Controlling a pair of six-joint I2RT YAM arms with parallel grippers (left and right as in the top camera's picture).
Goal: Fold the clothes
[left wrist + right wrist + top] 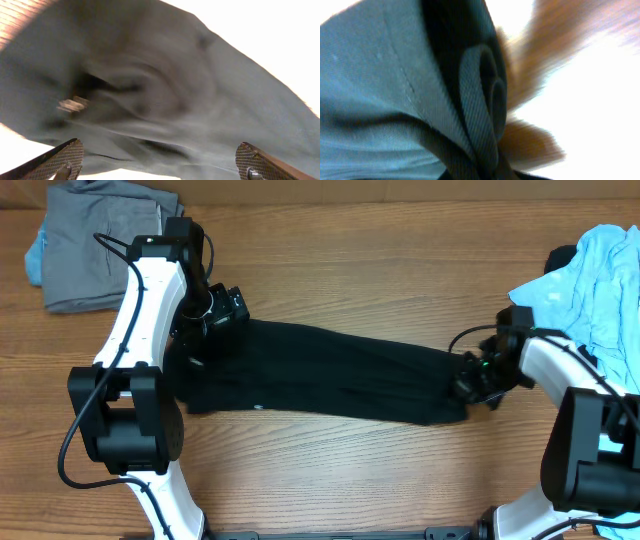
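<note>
- My left gripper (222,308) is hanging over the left end of the black shirt (330,375), with its jaws spread as wide as they go and nothing between them.
- In my left wrist view, the two textured fingertips (70,155) are standing at opposite bottom corners, well apart, with the dark cloth (175,90) lying rumpled under them and filling most of the picture.
- A small pale patch (72,104) is showing on the cloth there; it is too blurred for me to tell what it is.
- My right gripper (470,385) is sitting at the shirt's right end with its jaws pinched together on the fabric.
- In my right wrist view, a rolled, doubled edge of the shirt (480,100) is running down toward the bottom of the picture, where my fingers themselves are lying out of sight.
- The shirt is lying on the wooden table (350,240) as one long dark band, stretching from under my left arm to my right gripper and sloping slightly toward the near edge on the right.
- A small white logo (257,408) is showing near the shirt's near edge, toward its left half.
- Grey folded garments (95,235) are resting at the far left corner of the table, apart from the shirt, with a bit of light blue peeking out at their left side.
- A light blue cloth pile (605,280) is lying at the far right, just beside my right arm.
</note>
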